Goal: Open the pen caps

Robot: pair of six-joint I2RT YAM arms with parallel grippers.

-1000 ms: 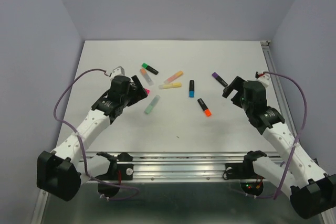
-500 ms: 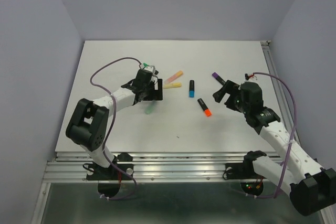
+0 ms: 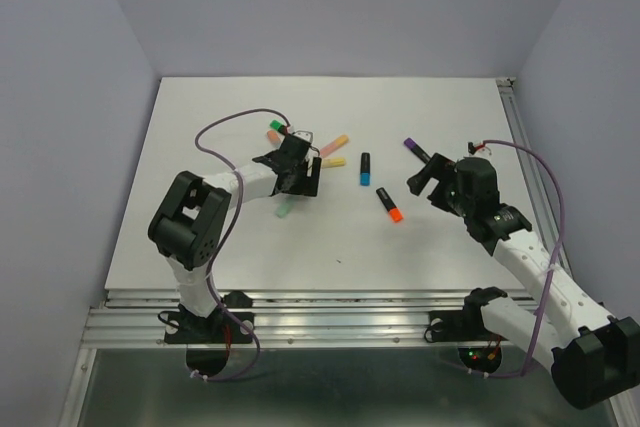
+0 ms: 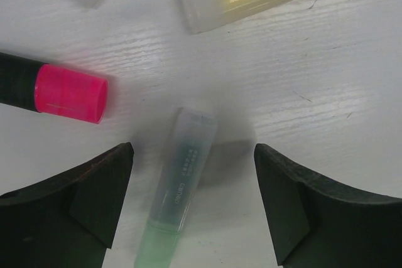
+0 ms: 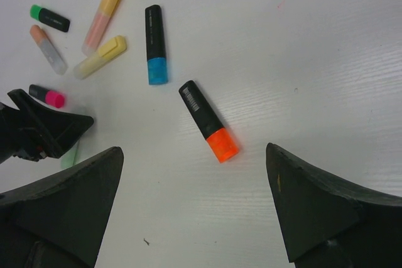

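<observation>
My left gripper is open, low over a pastel green marker that lies between its fingers, pale green cap toward the camera. A pink cap on a black barrel lies just left of it. My right gripper is open and empty, above a black marker with an orange cap. A blue cap, a yellow pastel marker, an orange pastel marker, a green cap and a peach-capped marker lie beyond. A purple-capped marker lies by the right gripper.
All the markers lie on a white table with grey walls around it. An aluminium rail runs along the near edge and another down the right side. The left arm's cable loops over the table.
My left gripper has swung right, from beside the pink-capped marker to over the pastel green one. My right gripper has shifted slightly left. The markers have not moved.
</observation>
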